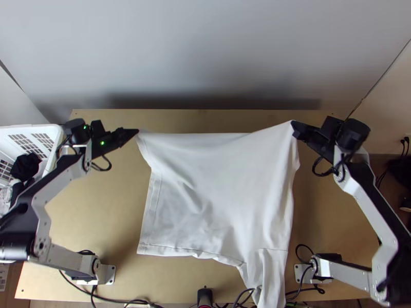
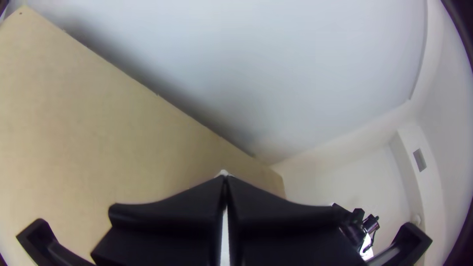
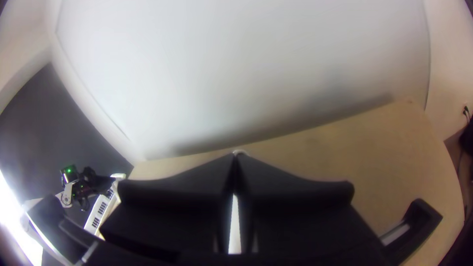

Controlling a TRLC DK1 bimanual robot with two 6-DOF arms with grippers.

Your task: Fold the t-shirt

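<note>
White t-shirt [image 1: 221,190] is over the middle of the table [image 1: 103,205], far side strung between both grippers, body mostly spread with soft creases. Narrow end [image 1: 269,280] (sleeve, I think) runs past the near edge, right of centre. Left gripper [image 1: 136,132] is clenched on the far-left corner, right gripper [image 1: 293,123] on the far-right one. I read this as stretching out before the first fold. Next move: keep tension even, get that end onto the table, lay flat. Basket [image 1: 25,127] sits beyond the left edge. No writing I can read on the shirt.
</note>
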